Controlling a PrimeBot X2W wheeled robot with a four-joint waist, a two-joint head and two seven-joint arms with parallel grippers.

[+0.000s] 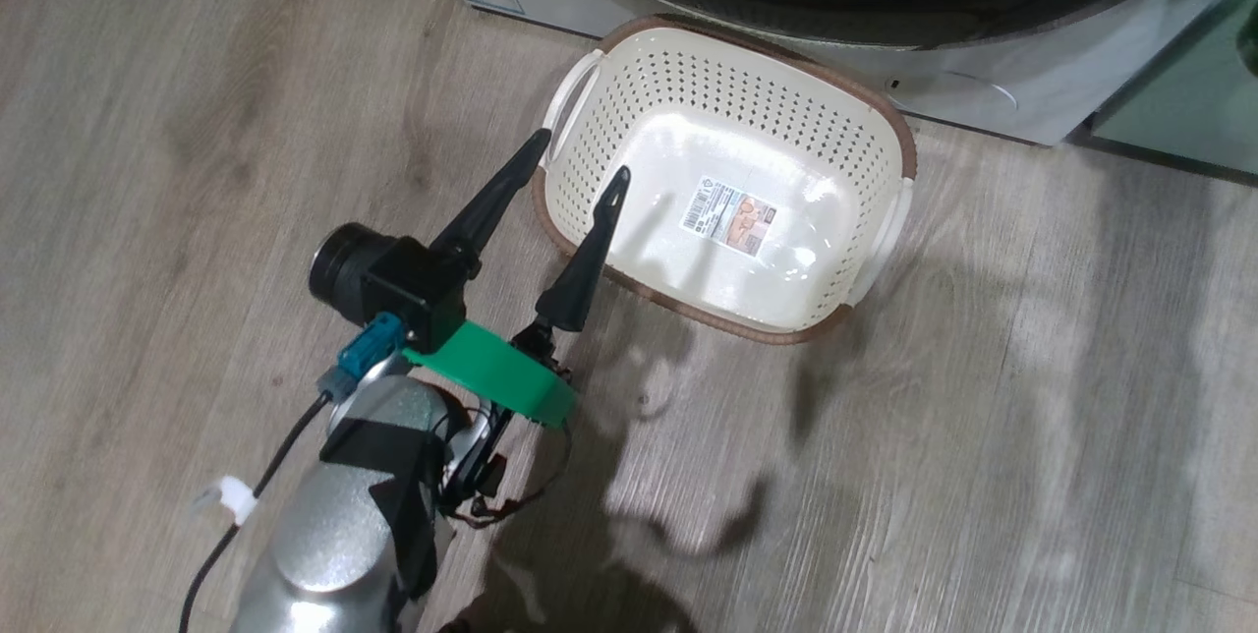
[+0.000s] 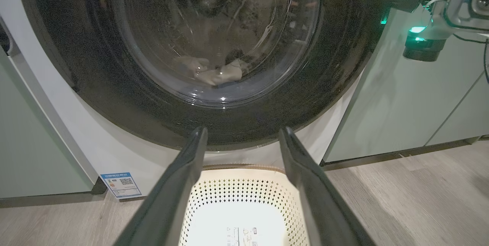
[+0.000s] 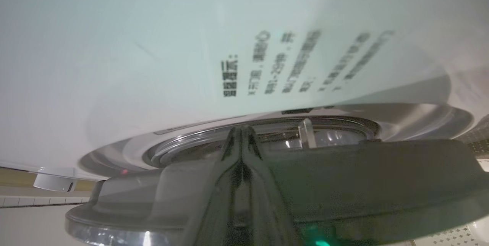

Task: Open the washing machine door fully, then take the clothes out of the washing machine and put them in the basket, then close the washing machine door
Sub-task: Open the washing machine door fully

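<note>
A blue QR sticker (image 2: pixel 121 185) sits low on the washing machine (image 2: pixel 114 150); its print, like the barcode label (image 1: pixel 729 212) in the basket (image 1: pixel 708 73), is too small to read. The basket stands just before the washing machine door (image 2: pixel 95 85), the clothes (image 2: pixel 217 74) behind its glass. The left tool (image 1: pixel 581 155) gapes wide above the basket's rim; the right tool (image 3: pixel 240 131), fingers pressed together, points at the door's edge.

Grey wood-look floor (image 1: pixel 983 417). Cream basket (image 1: pixel 727 83) plonked upright on it, label showing inside, just in front of the white washing machine (image 1: pixel 993 97) at the far edge. Pale green cabinets (image 1: pixel 1189 112) either side.
</note>
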